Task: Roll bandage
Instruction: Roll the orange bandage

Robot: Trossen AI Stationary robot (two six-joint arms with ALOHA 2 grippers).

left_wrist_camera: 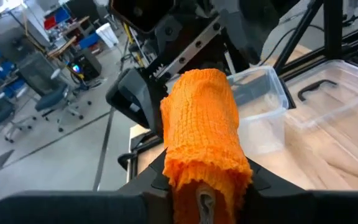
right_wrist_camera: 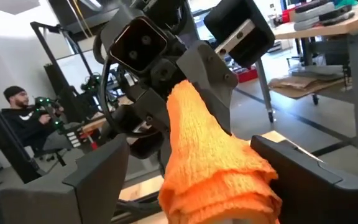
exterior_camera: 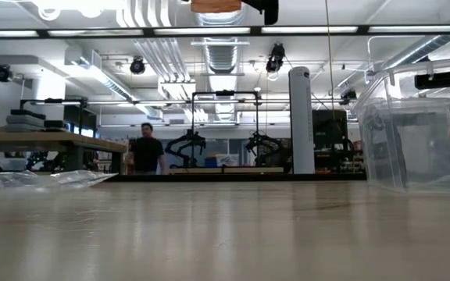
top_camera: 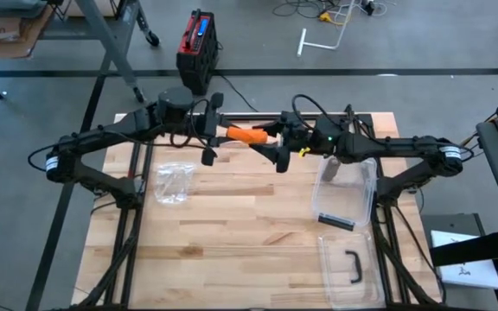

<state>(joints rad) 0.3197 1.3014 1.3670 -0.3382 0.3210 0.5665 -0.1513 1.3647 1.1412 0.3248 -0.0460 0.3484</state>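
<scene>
Orange bandage held aloft between both arms

Orange bandage roll (top_camera: 247, 135) hangs above the desk's (top_camera: 249, 233) far edge, clenched in the left end effector (left_wrist_camera: 207, 186). The right end effector (right_wrist_camera: 219, 180) straddles its other end, jaws apparently released. Rolling seems mid-way; next it needs a fresh regrip and twist. Clear bin (top_camera: 346, 192), lid (top_camera: 350, 269) and plastic bag (top_camera: 173, 182) lie well below

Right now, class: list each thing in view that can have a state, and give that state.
Bandage: rolled, held in the air between both arms.
Left gripper: shut on bandage.
Right gripper: open, fingers either side of bandage.
Bin: open, lid off.
Lid: flat on table, beside bin.
Bag: crumpled on table.
</scene>
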